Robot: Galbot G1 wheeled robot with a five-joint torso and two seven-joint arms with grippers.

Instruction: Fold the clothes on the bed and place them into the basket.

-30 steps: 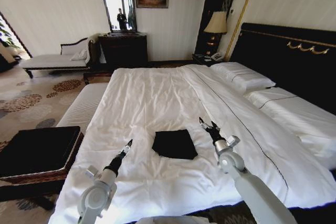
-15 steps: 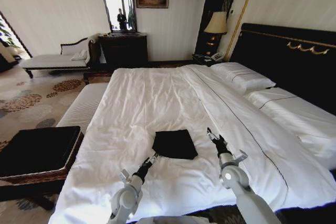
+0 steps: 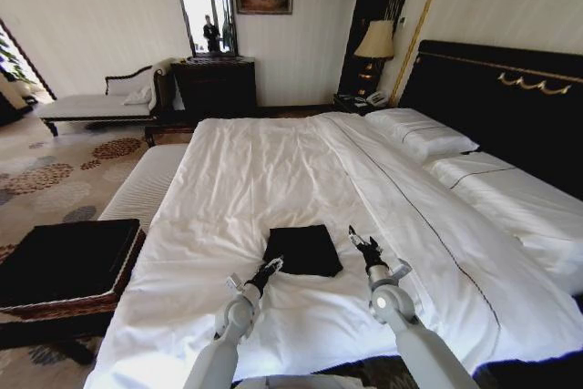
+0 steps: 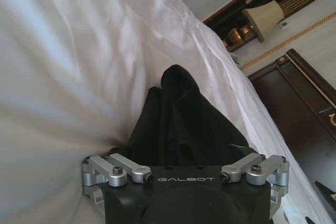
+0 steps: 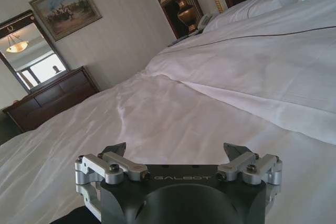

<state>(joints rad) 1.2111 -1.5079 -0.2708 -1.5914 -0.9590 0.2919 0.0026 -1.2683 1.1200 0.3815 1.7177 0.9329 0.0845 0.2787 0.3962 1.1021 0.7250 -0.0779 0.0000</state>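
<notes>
**A:** While you scan from the left, note the basket point(image 3: 68, 266) first: it sits on a dark bench off the bed's point(image 3: 273, 161) left side, well apart from both sets of fingers, black lining up, nothing in it.

**B:** And the shirt?

**A:** The black T-shirt point(image 3: 303, 250) lies folded into a compact block on the white duvet, between your two grippers. Your left gripper point(image 3: 270, 268) is at its near left corner. From the left wrist view the fabric point(image 4: 181, 124) rises right in front of the fingers, bunched into a hump, but the fingers themselves are wide open and hold no cloth.

**B:** Right side?

**A:** Your right gripper point(image 3: 361, 241) sits just beside the shirt's right edge. Its fingers point(image 5: 238, 151) stand wide apart with only duvet ahead of them; they hold nothing.

**B:** What could go wrong?

**A:** My judgement: if you close the left fingers low, you may pinch duvet along with the shirt and drag bedding on the lift. If they catch just the top layer, the fold will likely open as you raise it. And with the right fingers still off the cloth, a one-sided lift could let the block sag and unfold on the way to the basket.
</notes>
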